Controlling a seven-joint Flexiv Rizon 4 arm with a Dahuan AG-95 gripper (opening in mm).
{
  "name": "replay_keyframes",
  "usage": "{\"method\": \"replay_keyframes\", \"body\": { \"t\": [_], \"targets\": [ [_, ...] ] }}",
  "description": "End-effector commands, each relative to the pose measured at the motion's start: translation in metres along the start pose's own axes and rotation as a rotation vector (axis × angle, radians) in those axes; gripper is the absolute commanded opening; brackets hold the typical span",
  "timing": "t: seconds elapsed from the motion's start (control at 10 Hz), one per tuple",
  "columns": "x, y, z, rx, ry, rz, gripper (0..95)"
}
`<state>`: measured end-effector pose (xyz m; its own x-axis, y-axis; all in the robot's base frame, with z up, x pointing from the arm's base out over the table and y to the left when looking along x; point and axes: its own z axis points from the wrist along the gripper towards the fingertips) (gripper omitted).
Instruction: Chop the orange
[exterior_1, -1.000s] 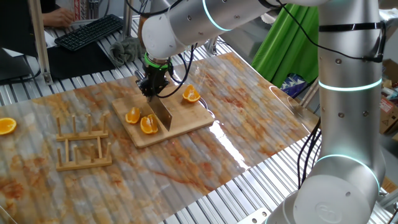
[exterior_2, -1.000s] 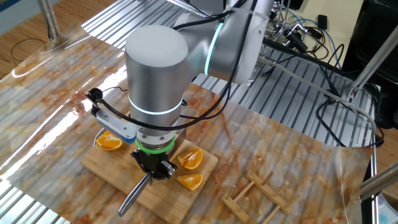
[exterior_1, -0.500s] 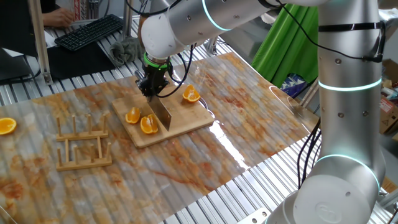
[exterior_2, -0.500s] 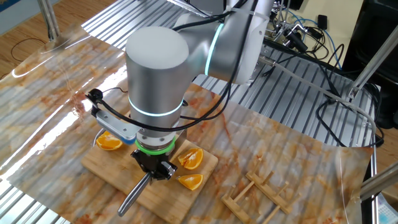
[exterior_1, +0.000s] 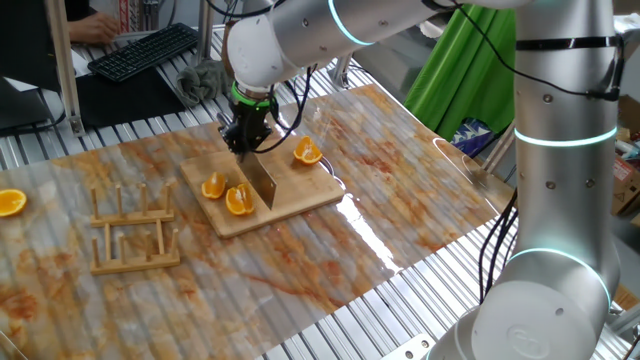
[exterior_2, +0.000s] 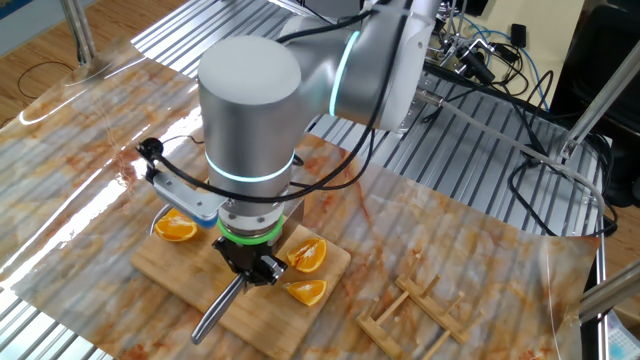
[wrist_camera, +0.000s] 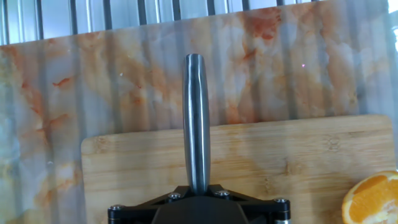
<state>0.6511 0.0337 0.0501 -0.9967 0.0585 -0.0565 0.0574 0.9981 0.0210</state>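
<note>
The orange (exterior_1: 228, 193), already lying in three wedges on the wooden board (exterior_1: 300, 195) just beside the pincer (exterior_1: 247, 145), is being chopped; the pincer is gripping the knife (exterior_1: 260, 181), and the next cut calls for realigning over a wedge.

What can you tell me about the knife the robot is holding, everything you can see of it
The knife is all metal, silver-grey, with a rounded tubular handle and a broad, flat, roughly rectangular blade. The end effector is shut on it from above, where handle meets blade. The blade stands on edge, its cutting edge down on the wooden board, right beside two orange wedges. In the other fixed view the handle sticks out past the board's edge. Whether the blade touches a wedge is unclear.
</note>
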Motion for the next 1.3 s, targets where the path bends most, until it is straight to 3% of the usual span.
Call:
{"method": "replay_keyframes", "body": {
  "t": [0.1,0.6,1.0,1.3],
  "targets": [
    [0.001,0.003,-0.006,-0.001,0.009,0.004,0.0],
    [0.013,0.007,-0.021,-0.005,0.003,0.015,0.0],
    [0.03,0.018,-0.037,-0.003,0.002,0.043,0.0],
    [0.04,0.026,-0.043,-0.003,0.005,0.061,0.0]
  ]
}}
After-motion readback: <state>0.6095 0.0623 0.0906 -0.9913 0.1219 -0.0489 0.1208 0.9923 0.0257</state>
